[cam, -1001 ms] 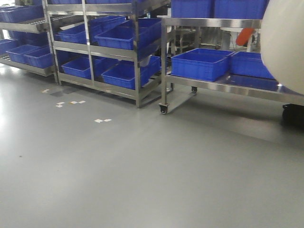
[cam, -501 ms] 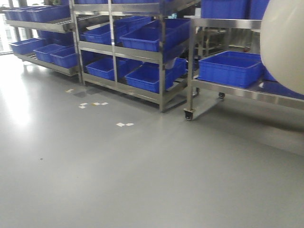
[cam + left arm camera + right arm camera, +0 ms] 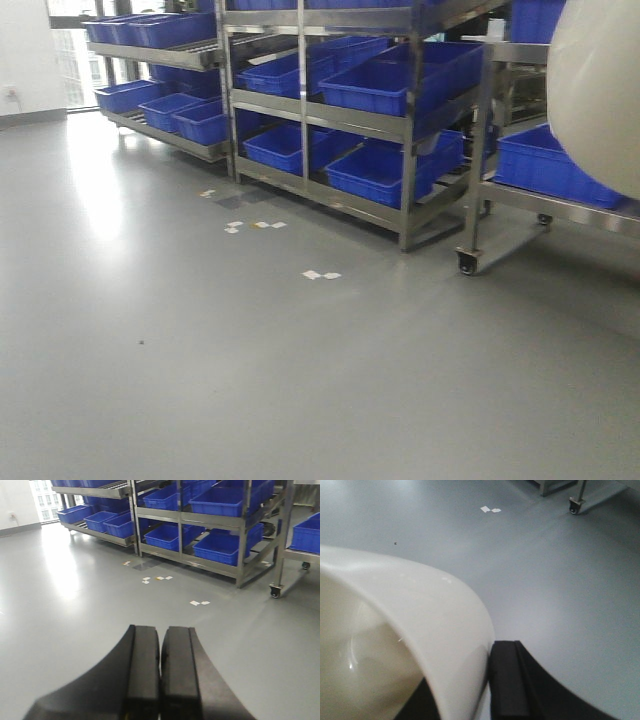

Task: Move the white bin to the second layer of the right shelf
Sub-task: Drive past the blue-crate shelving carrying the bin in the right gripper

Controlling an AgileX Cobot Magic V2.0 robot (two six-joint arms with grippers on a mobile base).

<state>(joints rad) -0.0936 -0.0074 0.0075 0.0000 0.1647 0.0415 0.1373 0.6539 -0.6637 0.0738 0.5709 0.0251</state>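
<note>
In the front-facing view, the white bin (image 3: 600,90) fills the upper right corner. It sits near the camera and blurred, and its rounded cream side overlaps a wheeled steel cart (image 3: 560,205) that carries a blue crate (image 3: 545,160). Left of the cart stands a stainless-steel rack (image 3: 410,120) with more blue crates on its sloping levels. A second rack (image 3: 150,55) stands far left by the window. White tape marks (image 3: 321,274) lie on the grey floor (image 3: 250,380) in front of the racks.

In the left wrist view, the left gripper (image 3: 160,632) hangs above the bare floor. Its 2 black fingers (image 3: 140,670) are pressed together with only a thin seam between them, and they hold nothing. The rack and the cart's caster (image 3: 274,591) show far beyond.

In the right wrist view, the right gripper (image 3: 470,690) is clamped on the rim of the white bin, holding it off the floor. 1 finger lies flat against the outer wall, while the other (mostly hidden under the rim) shows only as a dark sliver on the inner side. The bin's glossy inside takes the lower left
</note>
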